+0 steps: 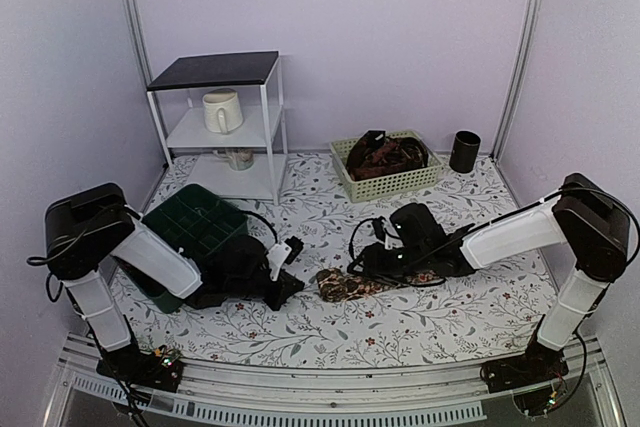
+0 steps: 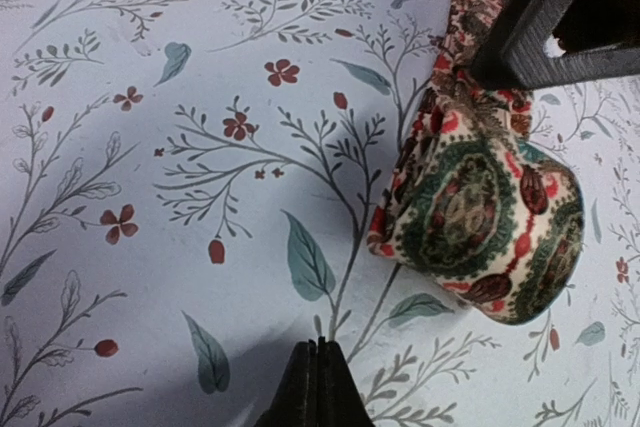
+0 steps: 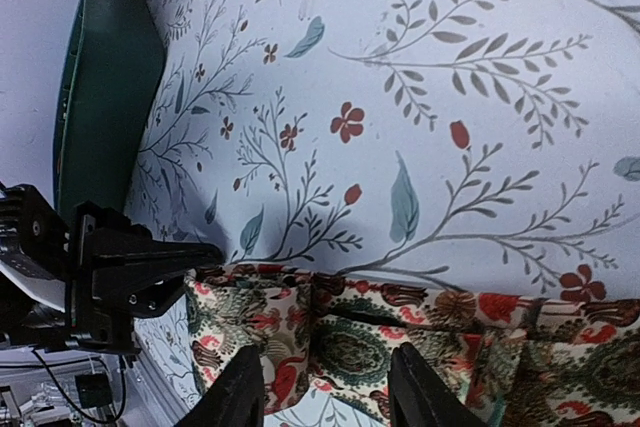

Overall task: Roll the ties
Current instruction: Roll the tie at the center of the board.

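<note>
I saw one tie lying on the table, just to the right of the green tray. The end of it nearest the tray was folded over into a soft bump. It was not a tight roll yet.

My left gripper sat between the tray and that bump. It was squeezed all the way closed with nothing in it, and it did not touch the tie. My right gripper hung over the tie on the side away from the tray. Its two fingers stood apart, with the flat tie showing between them, and I did not think they pinched anything. A basket far behind and to the right of the tray held more ties.

What could go wrong? I thought the bump could flop open, because nothing held it. If the closed left gripper pushed it, the whole tie might slide away from the tray and not roll up. The two grippers were also near each other, so one careless move could knock them together.

I could not read any words or names on the tray, the basket, the mug behind the tray, or the grippers.
</note>
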Controlling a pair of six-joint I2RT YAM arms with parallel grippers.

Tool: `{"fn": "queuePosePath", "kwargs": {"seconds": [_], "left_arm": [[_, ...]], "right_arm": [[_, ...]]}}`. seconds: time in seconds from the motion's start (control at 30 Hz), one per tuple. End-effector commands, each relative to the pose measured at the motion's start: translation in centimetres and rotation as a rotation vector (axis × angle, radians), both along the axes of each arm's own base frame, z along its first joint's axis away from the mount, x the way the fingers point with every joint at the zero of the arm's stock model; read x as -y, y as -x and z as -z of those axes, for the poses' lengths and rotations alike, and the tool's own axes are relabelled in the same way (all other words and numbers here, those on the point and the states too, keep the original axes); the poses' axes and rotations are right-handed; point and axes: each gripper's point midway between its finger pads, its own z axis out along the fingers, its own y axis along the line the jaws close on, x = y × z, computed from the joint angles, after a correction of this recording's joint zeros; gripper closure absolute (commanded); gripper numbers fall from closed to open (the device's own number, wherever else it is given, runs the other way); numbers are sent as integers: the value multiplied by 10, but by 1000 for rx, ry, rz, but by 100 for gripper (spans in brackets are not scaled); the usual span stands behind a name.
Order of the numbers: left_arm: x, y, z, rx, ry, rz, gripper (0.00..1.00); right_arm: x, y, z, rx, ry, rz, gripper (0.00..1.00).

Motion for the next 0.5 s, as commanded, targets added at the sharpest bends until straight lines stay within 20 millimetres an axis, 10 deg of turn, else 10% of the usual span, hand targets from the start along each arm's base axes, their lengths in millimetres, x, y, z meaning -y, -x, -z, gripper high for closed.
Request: {"fn": "queuePosePath", "kwargs": {"seconds": [0.0, 0.47], "left_arm": [[16, 3, -9, -5, 75, 40, 100], [18, 3, -7, -11, 79, 38, 100]], "right_arm": [[-12, 5, -14, 25, -2, -26, 50], [-28, 12, 22, -18, 131, -95, 48]]}}
